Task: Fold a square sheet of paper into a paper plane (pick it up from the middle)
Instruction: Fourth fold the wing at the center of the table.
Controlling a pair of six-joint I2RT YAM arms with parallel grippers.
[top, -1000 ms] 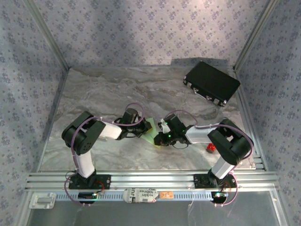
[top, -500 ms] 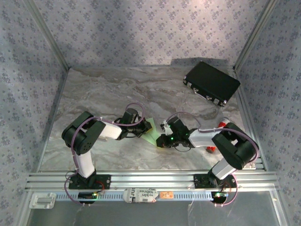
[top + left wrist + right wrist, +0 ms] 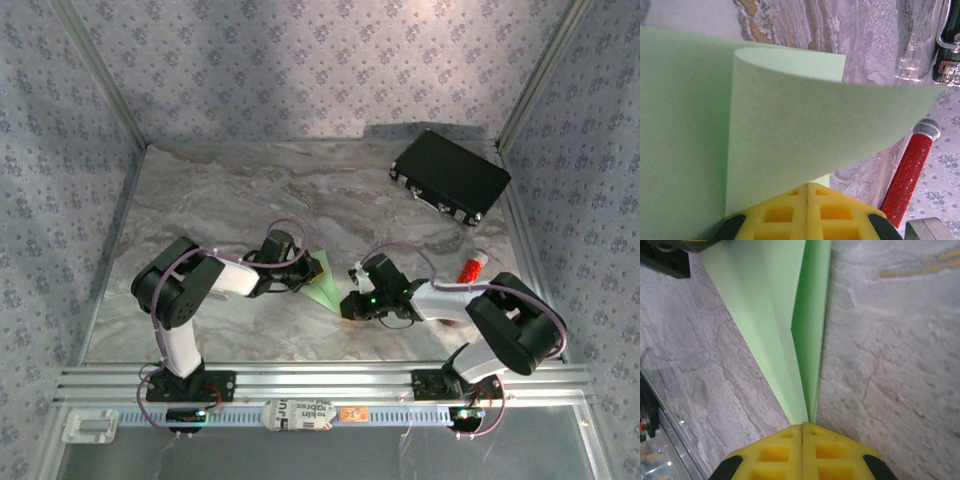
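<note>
Pale green, the square sheet of paper (image 3: 322, 284) lies folded to a point near the middle of the marble tabletop (image 3: 200, 190), a little toward its near edge. At the paper's left side the left gripper (image 3: 806, 195) is clamped on a curled flap. The right gripper (image 3: 803, 432) is closed too, seemingly pinching the paper's tip. A red cylinder (image 3: 470, 270) lies by the right edge, and a black case (image 3: 450, 177) sits in the far right corner.

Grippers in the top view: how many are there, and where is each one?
2. The left gripper, left of centre, is shut on the green paper; the right gripper, right of centre, is closed at the paper's pointed tip.
</note>
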